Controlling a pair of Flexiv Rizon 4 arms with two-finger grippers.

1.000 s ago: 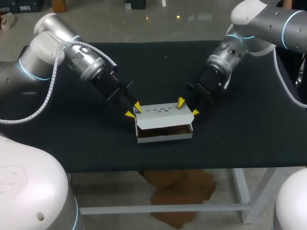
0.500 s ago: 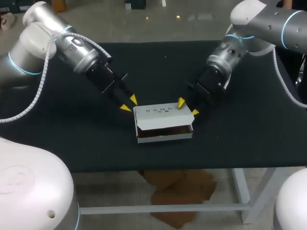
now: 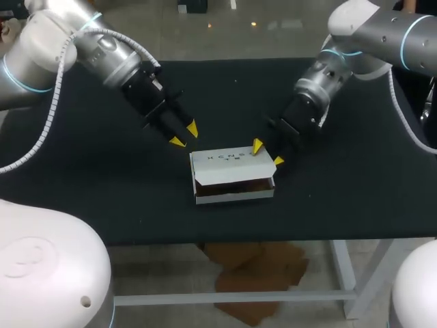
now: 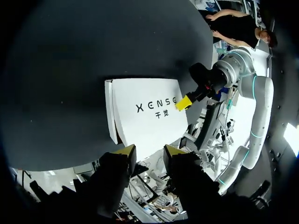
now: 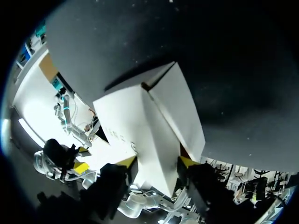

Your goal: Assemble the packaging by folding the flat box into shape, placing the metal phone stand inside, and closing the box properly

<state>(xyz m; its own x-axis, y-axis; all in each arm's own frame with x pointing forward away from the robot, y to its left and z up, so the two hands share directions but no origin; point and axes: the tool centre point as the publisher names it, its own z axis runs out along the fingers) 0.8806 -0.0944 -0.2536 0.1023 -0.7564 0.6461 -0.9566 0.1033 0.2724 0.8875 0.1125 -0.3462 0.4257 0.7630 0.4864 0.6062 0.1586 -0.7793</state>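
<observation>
**Item: box point(image 3: 233, 172).** White and folded into shape, it is lying near the middle of the black table point(image 3: 341, 198), with its long side running across the head view.
- The top panel point(image 3: 218, 164) is facing up with its print showing.
- A gap under that panel along the near side is showing a brown interior. What is lying inside cannot be told.

**Tool at the box: right gripper point(image 3: 268, 154).** It is sitting at the box's right end and clamping that end.
- One yellow tip is resting at the far edge of the top panel, and the other is against the right end wall.
- In the right wrist view the box's corner is filling the space between the fingertips point(image 5: 126, 162). White card is pressing against both of them.
- The right arm point(image 3: 321, 82) is coming in from the far right corner and slanting down to the box.

**Tool off the box: left gripper point(image 3: 185, 135).** It is hovering apart from the box, beyond its far left corner.
- The fingers are standing parted with nothing between them.
- In the left wrist view the box is lying just ahead of the two tips, clear of both.
- In that same view the right gripper's yellow tip is showing at the box's far end.
- The left arm point(image 3: 102, 51) is coming in from the far left corner.
</observation>
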